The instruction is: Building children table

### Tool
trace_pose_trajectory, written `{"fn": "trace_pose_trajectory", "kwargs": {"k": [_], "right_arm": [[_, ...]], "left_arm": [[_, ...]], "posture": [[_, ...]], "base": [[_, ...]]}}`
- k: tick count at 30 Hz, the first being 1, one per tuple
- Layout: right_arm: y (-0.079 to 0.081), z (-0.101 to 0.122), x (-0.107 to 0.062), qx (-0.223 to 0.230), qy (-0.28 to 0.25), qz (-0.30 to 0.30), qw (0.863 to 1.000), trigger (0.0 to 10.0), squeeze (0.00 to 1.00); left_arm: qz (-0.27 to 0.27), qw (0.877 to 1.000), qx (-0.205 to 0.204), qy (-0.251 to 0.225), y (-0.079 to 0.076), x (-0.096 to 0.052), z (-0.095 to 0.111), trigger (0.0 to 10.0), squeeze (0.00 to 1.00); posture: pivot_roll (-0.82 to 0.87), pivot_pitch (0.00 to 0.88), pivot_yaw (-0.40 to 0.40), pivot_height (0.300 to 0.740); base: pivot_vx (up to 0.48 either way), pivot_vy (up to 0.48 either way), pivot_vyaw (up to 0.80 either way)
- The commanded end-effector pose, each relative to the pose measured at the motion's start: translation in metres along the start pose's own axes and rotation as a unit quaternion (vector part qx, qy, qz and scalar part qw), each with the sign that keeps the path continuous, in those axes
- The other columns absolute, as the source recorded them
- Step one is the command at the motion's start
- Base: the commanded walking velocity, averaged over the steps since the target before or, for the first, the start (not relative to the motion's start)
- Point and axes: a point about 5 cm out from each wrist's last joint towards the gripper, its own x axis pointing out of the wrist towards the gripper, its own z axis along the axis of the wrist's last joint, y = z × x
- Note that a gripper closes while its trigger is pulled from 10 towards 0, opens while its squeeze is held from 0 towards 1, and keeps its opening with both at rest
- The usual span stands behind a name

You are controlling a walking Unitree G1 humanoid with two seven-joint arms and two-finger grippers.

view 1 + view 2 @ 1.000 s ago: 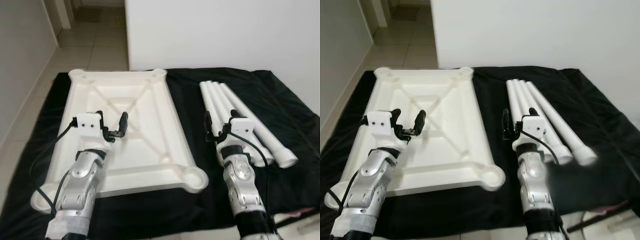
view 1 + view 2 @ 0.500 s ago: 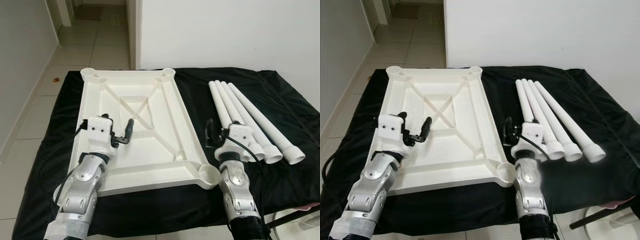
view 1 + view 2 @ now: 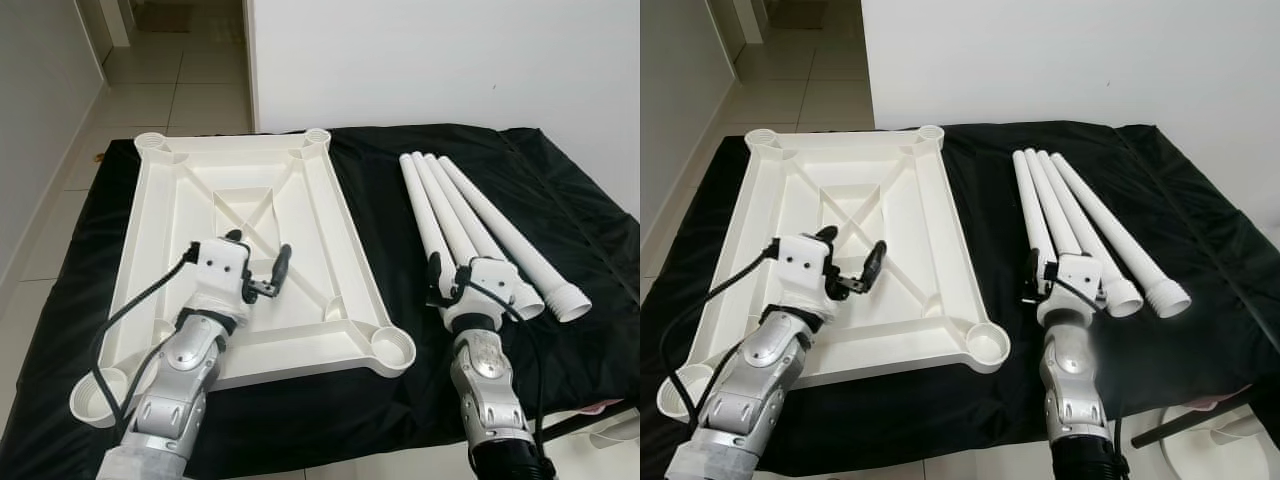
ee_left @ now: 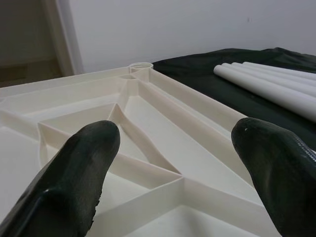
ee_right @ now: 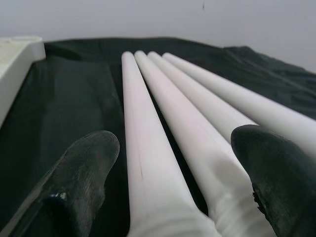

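Surface draped in black cloth point(image 3: 560, 215). On it: white tabletop point(image 3: 300, 240), upside down, beneath the left end effector point(image 3: 255, 270); four white legs point(image 3: 470, 225), side by side, ahead of the right end effector point(image 3: 447, 282).

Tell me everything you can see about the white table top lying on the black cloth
The table top is a white, plastic-looking rectangle lying upside down and flat on the black cloth, its underside ribs forming a cross. Each corner has a round empty socket. The table legs lie apart on the robot's right. The left gripper, open, hovers above its near half.
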Motion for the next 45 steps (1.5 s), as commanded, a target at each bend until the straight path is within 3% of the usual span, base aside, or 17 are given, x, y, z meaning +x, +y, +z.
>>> {"fn": "trace_pose_trajectory", "kwargs": {"k": [1,9,22,40,41,42,43,44,45], "right_arm": [[0.001,-0.010,-0.003,-0.003,0.029,0.011,1.000,10.0,0.00],[0.003,-0.024,-0.011,0.002,0.077,0.048,0.996,10.0,0.00],[-0.008,-0.034,-0.020,-0.009,0.107,0.072,0.992,10.0,0.00],[-0.010,-0.033,0.004,-0.034,0.098,0.124,0.987,10.0,0.00],[-0.009,-0.036,0.006,-0.035,0.107,0.134,0.985,6.6,0.00],[-0.009,-0.038,0.007,-0.035,0.113,0.143,0.983,4.8,0.00],[-0.009,-0.038,0.007,-0.035,0.113,0.143,0.983,4.8,0.00],[-0.007,-0.040,0.008,-0.035,0.119,0.155,0.980,0.6,0.00],[-0.007,-0.040,0.008,-0.035,0.119,0.155,0.980,0.6,0.00]], "left_arm": [[-0.093,0.996,-0.006,0.011,-0.013,-0.003,-0.002,10.0,0.00],[-0.136,0.991,-0.009,0.012,-0.024,-0.005,0.003,10.0,0.00],[-0.139,0.990,-0.008,0.014,-0.027,-0.004,0.007,10.0,0.00],[-0.162,0.987,-0.011,0.018,-0.036,-0.002,0.009,10.0,0.00],[-0.161,0.987,-0.011,0.019,-0.036,-0.001,0.009,10.0,0.00],[-0.161,0.987,-0.010,0.020,-0.036,0.000,0.010,10.0,0.00],[-0.161,0.987,-0.010,0.020,-0.036,0.000,0.010,10.0,0.00],[-0.161,0.987,-0.011,0.020,-0.036,0.002,0.011,10.0,0.00],[-0.161,0.987,-0.011,0.020,-0.036,0.002,0.011,10.0,0.00]], "posture": [[-0.03,0.039,-0.020,0.740],[-0.03,0.034,-0.023,0.740],[-0.04,0.035,-0.025,0.740],[-0.04,0.044,-0.016,0.740],[-0.04,0.045,-0.017,0.740],[-0.04,0.044,-0.018,0.740],[-0.04,0.044,-0.018,0.740],[-0.03,0.045,-0.018,0.740],[-0.03,0.045,-0.018,0.740]], "base": [[0.000,0.000,0.00],[0.000,0.000,0.00],[0.000,0.000,0.00],[0.000,0.000,0.00],[0.000,0.000,0.00],[0.000,0.000,0.00],[0.000,0.000,0.00],[0.000,0.000,0.00],[0.000,0.000,0.00]]}}
